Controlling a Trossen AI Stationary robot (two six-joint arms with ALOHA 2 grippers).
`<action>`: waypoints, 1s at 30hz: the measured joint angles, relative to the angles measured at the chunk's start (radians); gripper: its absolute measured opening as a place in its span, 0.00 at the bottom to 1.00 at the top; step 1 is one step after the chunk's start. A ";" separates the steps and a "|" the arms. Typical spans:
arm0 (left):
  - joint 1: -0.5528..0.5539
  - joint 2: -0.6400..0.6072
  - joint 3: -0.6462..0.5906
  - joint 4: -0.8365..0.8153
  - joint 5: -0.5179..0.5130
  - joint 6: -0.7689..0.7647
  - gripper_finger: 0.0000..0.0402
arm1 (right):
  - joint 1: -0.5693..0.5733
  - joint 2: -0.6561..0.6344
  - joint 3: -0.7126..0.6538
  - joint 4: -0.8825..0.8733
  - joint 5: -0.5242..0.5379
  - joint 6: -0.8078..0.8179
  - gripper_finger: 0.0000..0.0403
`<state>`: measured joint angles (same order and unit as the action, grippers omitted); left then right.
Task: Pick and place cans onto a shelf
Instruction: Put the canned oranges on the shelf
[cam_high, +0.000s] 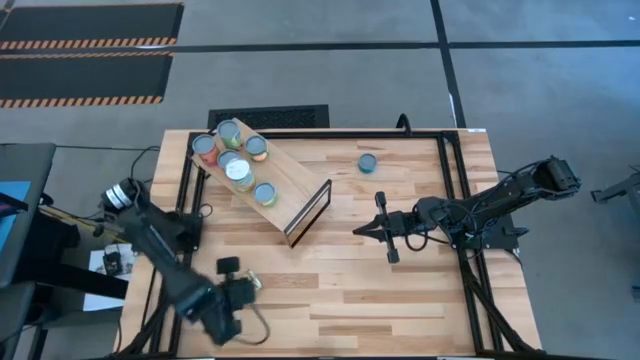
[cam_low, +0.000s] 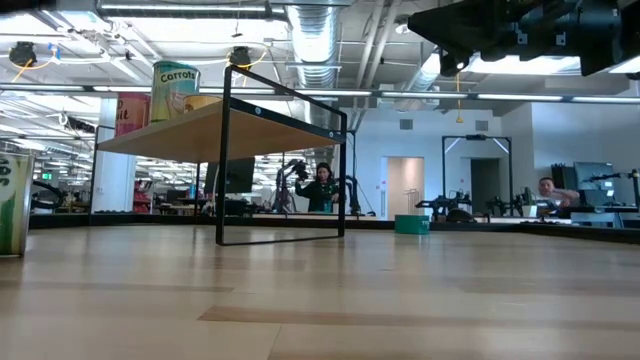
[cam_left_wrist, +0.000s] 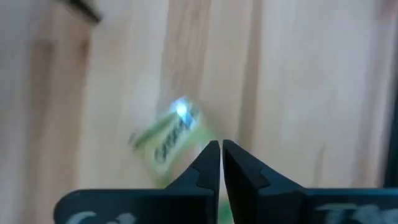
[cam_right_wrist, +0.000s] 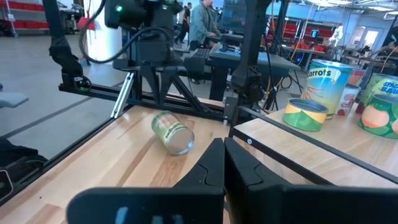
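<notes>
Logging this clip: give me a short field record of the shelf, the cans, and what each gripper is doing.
shelf: shelf lies diagonally at the table's far left
cans on shelf: six, upright, clustered at its far end
cans off shelf: blue can alone on the tabletop; green can on its side on the tabletop
left gripper: shut, empty, above the green can
right gripper: shut, empty, mid-table beside the shelf's end panel

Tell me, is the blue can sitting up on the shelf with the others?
No, the blue can stands alone on the table, apart from the shelf.
</notes>
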<state>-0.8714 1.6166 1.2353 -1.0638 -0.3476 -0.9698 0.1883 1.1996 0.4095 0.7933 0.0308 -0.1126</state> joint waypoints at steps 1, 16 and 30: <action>0.032 -0.016 -0.022 0.061 0.014 0.022 0.02 | 0.000 0.000 0.000 0.000 0.000 0.005 0.03; 0.085 -0.020 -0.045 0.187 0.155 -0.166 0.55 | 0.002 0.000 0.000 -0.059 0.002 0.034 0.03; 0.154 0.146 -0.047 0.208 0.213 -0.101 0.94 | 0.001 0.000 0.000 -0.056 0.004 0.033 0.03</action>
<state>-0.7170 1.7626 1.1885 -0.8556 -0.1349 -1.0709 0.1894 1.1995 0.4095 0.7368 0.0349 -0.0795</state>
